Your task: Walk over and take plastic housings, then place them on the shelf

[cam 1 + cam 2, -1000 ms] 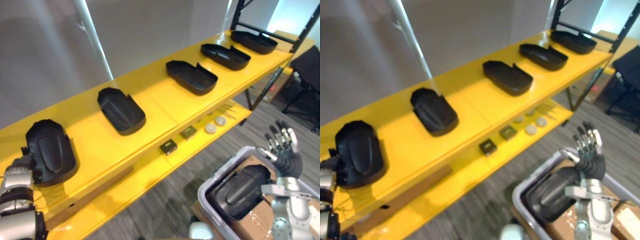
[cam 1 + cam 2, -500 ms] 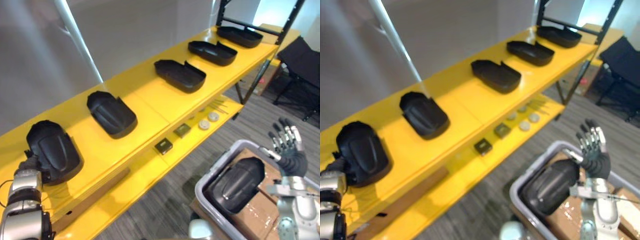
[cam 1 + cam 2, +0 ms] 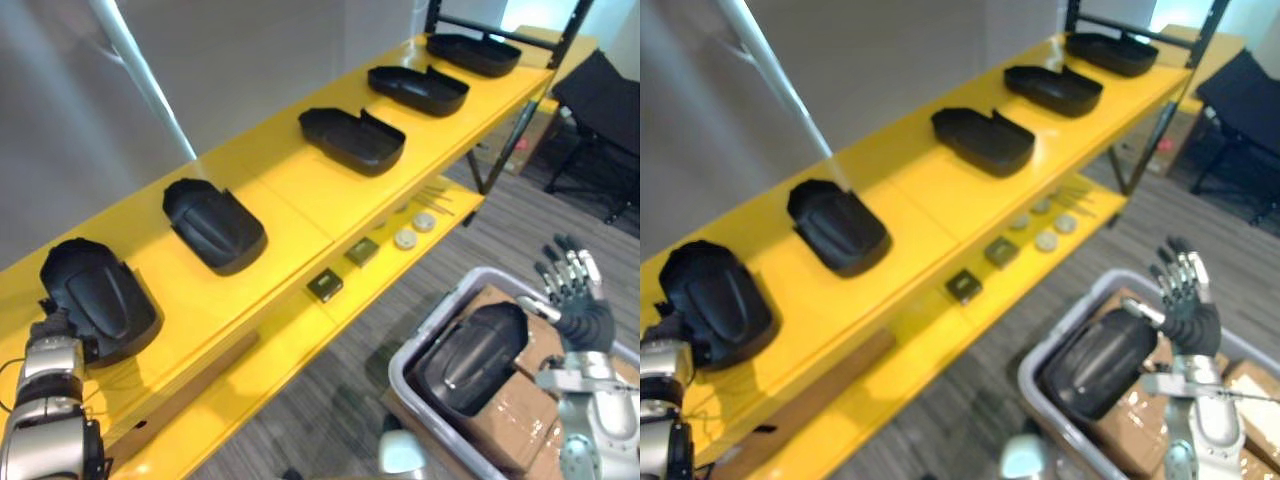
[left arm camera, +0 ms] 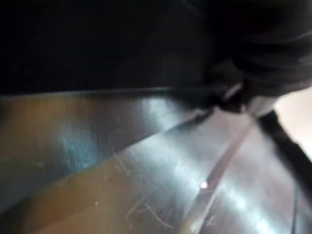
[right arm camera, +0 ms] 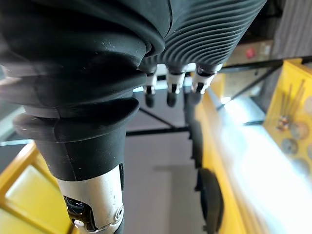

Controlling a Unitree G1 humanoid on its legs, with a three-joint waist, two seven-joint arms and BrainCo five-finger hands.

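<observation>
Left hand [image 3: 52, 332] is sitting against the near-left housing [image 3: 95, 300] on the shelf [image 3: 290, 190]. Can't tell its fingers, the housing edge is hiding them. Probably seating it in line with the other housings [image 3: 352, 140]. Right hand [image 3: 582, 320] is hovering empty, fingers straight and apart, beside the next housing [image 3: 470, 355] in the bin [image 3: 415, 410], likely staged for pickup.

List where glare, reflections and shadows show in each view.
Left eye view: a bright streak crosses the grey wall, and the plastic housings throw soft shadows on the yellow shelf. Right wrist view: glare whitens the shelf top beyond the right hand. Left wrist view: pale reflections streak a dark surface.
</observation>
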